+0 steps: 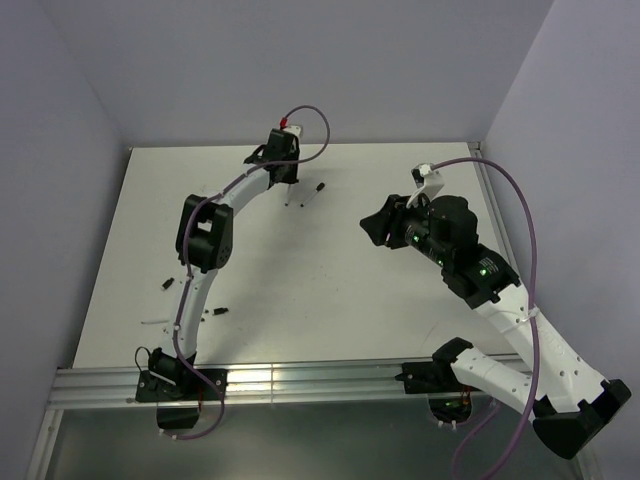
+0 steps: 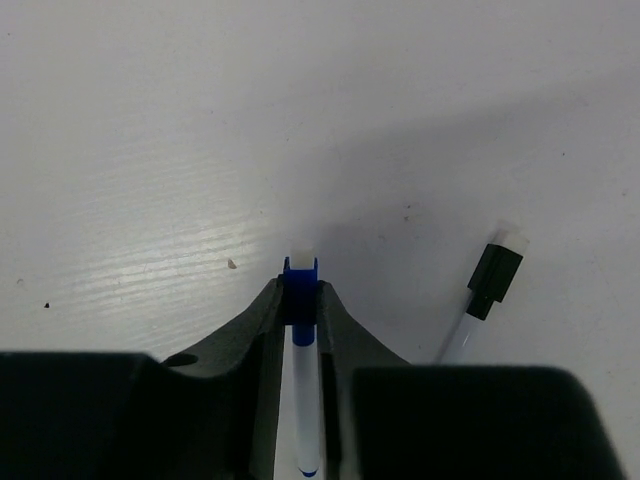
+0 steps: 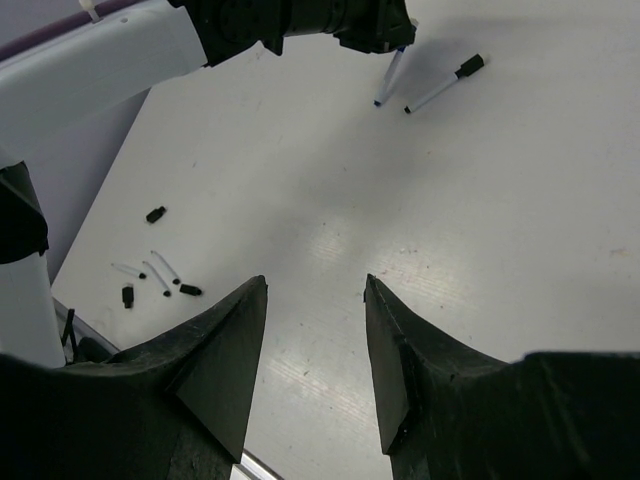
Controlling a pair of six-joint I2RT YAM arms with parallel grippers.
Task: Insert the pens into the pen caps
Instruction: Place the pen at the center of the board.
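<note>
White table (image 1: pixel 330 290). R gripper (image 3: pixel 315 330) hovers w/ jaws apart, empty. L gripper (image 2: pixel 300 300), far side, clamps a tilted white-barrelled pen (image 2: pixel 299 400) w/ blue cap (image 2: pixel 300 272). A black-capped pen (image 2: pixel 492 282) lies just beside it. Near L edge: loose pens (image 3: pixel 163 266), black caps (image 3: pixel 155 214).

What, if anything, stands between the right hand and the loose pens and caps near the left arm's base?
Nothing lies on the table between the open right hand and the loose pens and caps. The left arm, though, rises right over that cluster in the top view.
</note>
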